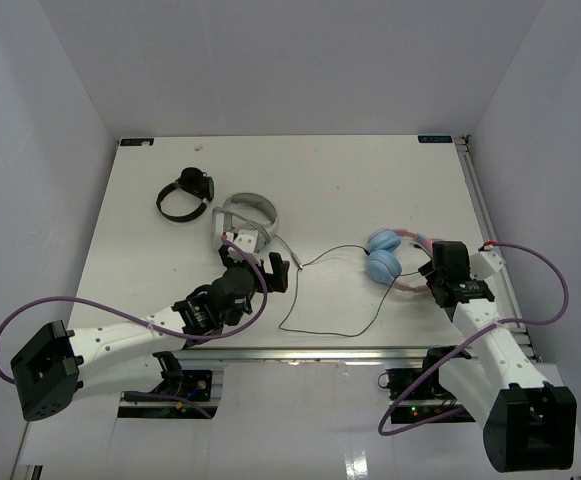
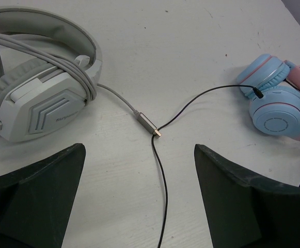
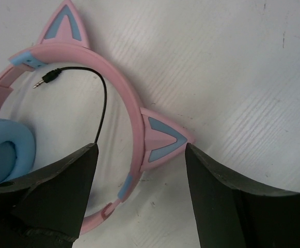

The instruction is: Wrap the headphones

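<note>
**Both grippers open, pink headphones on the right**

On the white table [image 1: 370, 170], the right gripper [image 3: 139, 147] has its jaws wide apart either side of the band of the pink headphones [image 1: 382, 262], not closed on it. The left gripper [image 2: 139, 150] hangs fully open and empty over their thin dark cable [image 2: 160, 196]. It is near the grey-white headphones [image 2: 41, 103].
</note>
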Motion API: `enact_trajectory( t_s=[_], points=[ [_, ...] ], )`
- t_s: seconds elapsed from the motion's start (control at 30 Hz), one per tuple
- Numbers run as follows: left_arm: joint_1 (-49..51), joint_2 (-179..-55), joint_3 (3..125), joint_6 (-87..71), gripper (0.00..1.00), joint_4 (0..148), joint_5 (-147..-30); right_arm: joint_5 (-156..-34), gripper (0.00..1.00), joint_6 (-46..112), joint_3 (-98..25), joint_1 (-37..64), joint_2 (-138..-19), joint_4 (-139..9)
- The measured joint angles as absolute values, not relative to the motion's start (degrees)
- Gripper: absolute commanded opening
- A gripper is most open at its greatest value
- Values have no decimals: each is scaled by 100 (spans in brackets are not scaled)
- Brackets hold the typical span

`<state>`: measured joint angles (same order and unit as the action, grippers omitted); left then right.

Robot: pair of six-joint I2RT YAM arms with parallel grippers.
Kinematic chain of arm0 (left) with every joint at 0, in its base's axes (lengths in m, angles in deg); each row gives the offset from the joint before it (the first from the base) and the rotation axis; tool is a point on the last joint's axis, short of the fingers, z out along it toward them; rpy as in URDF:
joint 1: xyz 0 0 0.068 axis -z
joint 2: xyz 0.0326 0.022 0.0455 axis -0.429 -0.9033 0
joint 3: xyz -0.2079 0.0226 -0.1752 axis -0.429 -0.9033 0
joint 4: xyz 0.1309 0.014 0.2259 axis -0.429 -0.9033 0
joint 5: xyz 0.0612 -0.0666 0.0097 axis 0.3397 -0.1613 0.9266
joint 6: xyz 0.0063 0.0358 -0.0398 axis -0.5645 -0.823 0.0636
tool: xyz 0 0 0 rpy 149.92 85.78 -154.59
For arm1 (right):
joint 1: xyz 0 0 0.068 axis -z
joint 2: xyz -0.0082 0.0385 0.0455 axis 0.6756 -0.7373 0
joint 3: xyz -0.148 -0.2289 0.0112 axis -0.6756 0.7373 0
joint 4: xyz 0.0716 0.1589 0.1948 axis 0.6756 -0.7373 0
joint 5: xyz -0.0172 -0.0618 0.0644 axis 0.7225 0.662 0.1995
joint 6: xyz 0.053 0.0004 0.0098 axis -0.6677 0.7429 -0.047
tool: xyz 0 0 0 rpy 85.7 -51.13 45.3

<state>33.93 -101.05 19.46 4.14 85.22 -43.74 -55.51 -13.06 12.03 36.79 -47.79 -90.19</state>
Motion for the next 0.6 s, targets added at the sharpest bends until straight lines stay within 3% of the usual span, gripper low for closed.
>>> enact_trajectory(
  t_s=[0.33,0.5,0.6],
  points=[
    [3393,-10105,1946,413,97,8522,-4361,-5603,73,-1335,1547,3919,-5314,-8726],
    [3393,-10105,1946,415,97,8522,-4361,-5616,58,-1350,1609,3956,-5581,-8389],
    [3393,-10098,1946,413,97,8522,-4361,-5601,43,-1282,1675,3958,-5661,-8173]
  ],
)
